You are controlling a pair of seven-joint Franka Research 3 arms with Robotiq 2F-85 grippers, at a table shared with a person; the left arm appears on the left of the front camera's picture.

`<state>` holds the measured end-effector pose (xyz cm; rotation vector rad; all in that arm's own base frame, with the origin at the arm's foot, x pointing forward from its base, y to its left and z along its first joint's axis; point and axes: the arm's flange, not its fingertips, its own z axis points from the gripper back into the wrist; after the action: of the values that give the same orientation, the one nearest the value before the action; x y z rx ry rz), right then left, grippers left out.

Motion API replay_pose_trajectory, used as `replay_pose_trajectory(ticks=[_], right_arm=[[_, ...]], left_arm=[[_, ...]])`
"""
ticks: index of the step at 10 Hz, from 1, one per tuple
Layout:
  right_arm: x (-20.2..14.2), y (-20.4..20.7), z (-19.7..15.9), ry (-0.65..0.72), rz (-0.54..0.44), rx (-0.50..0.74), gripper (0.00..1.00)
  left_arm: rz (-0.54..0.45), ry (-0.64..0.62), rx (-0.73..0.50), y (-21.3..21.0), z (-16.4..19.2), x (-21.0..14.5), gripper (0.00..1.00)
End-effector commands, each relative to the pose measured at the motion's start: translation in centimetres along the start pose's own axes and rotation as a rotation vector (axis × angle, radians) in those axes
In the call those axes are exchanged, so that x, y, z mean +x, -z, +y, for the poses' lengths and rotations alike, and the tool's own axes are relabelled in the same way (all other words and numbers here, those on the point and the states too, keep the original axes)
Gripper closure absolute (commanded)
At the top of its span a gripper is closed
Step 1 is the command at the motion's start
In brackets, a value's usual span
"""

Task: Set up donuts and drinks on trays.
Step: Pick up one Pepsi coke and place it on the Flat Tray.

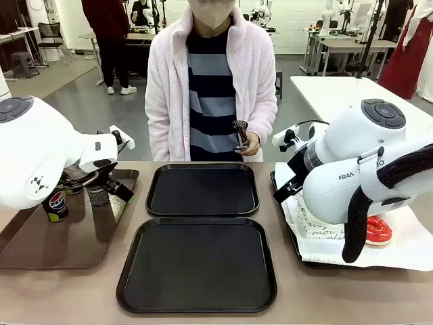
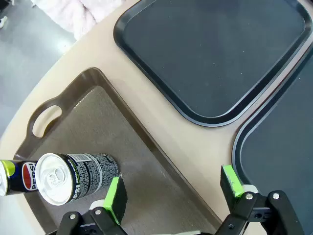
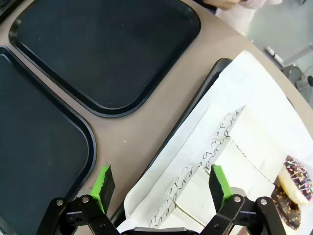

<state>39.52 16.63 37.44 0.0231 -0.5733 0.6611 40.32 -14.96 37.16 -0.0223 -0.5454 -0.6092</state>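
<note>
With left gripper (image 2: pixel 173 188) and right gripper (image 3: pixel 161 181) agape, we judge the can (image 2: pixel 88 171) at the handle end of the brown tray (image 2: pixel 146 161) stiff, slick, best pinched mid-body.

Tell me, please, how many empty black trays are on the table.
2. The near black tray lies centrally on the robot's side; the far black tray sits just beyond it, towards the person. None seems hidden.

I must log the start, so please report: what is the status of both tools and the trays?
Left tool open over brown tray, beside cans. Right tool open over paper-lined tray, near donuts. Both black trays bare. Nothing blocking.
</note>
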Motion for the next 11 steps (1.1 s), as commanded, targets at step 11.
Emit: replay_pose_trajectory(ticks=[11], right_arm=[[0.00,0.00,0.00,0.000,0.000,0.000,0.00]], left_arm=[[0.000,0.000,0.000,0.00,-0.01,0.00,0.00]])
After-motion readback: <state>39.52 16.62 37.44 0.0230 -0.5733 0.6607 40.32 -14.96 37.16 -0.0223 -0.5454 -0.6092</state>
